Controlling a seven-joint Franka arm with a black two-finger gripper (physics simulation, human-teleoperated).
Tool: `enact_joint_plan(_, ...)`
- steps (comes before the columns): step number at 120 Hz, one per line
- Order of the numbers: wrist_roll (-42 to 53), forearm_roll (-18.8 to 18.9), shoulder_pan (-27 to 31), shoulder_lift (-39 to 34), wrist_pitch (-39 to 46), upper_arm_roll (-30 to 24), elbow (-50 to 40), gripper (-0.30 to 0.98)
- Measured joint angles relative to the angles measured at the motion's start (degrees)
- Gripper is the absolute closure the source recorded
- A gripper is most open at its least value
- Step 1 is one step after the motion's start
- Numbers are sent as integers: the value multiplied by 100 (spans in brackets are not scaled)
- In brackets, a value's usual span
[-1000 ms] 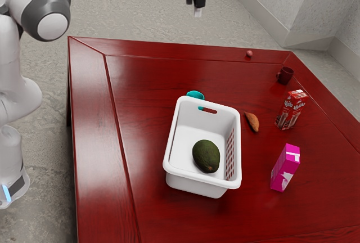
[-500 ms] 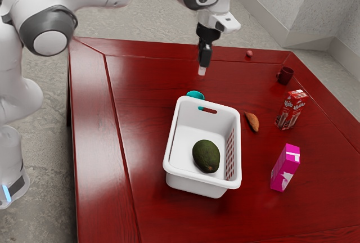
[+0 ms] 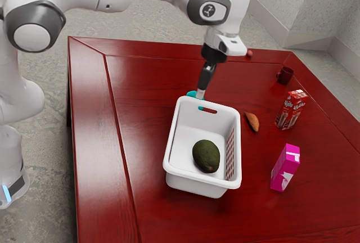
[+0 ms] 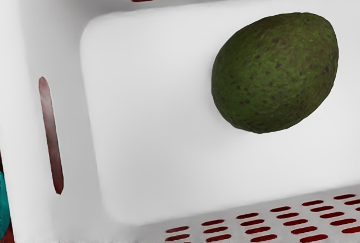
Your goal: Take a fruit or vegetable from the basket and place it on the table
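In the exterior view my gripper (image 3: 201, 93) points down at the basket's far end, near the rim by the handle slot and in front of the teal cup; whether it is open or shut I cannot tell. The white basket (image 3: 183, 142) stands on the dark red table (image 3: 152, 80). A dark green avocado (image 3: 206, 156) lies on its floor, toward the end away from my gripper. Seen from the wrist, the avocado (image 4: 275, 74) rests on the basket's white floor (image 4: 152, 119), apart from the slotted side walls.
Behind the basket is a teal cup (image 3: 192, 93). Toward the exterior view's right are an orange-brown sweet potato-like item (image 3: 252, 122), a red carton (image 3: 291, 109), a magenta carton (image 3: 285, 167) and a dark red mug (image 3: 285, 75). A small reddish ball-like thing (image 3: 249, 53) lies near the far edge.
My arm has come into the exterior view over the table, and my gripper has moved down and closer to the basket's far end. The avocado and basket have stayed put.
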Motion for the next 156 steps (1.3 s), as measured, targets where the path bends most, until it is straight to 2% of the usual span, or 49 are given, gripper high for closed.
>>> enact_joint_plan(42, 89, 91, -21, 79, 322, -274, -357, 2)
enact_joint_plan(104, 148, 83, -96, 140, 1345, -1391, -910, 2)
enact_joint_plan(156, 179, 36, -37, 291, 2329, -1447, -1416, 2)
